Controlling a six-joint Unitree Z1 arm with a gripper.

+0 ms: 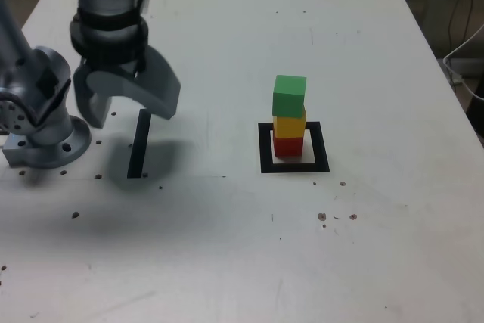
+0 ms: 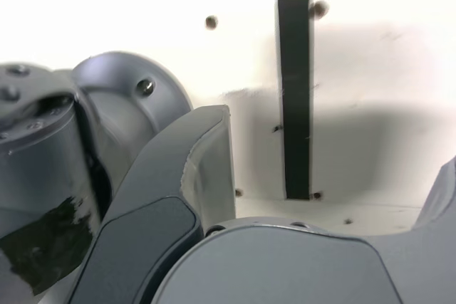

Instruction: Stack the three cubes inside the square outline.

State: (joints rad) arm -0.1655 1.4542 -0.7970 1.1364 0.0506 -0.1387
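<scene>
Standing stacked inside the square outline (image 1: 321, 147), the green cube (image 1: 290, 96) tops the yellow cube (image 1: 290, 125); the red cube (image 1: 288, 146) sits lowest; the claw (image 1: 130, 100) hovers spread over the worktop (image 1: 219, 240), well apart from them.

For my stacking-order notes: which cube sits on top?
The green cube; it rests on the yellow one, with the red lowest.

1 straight, narrow black strip (image 1: 139, 144) lies flat on the white, dark-spotted table (image 1: 204, 255).
</scene>
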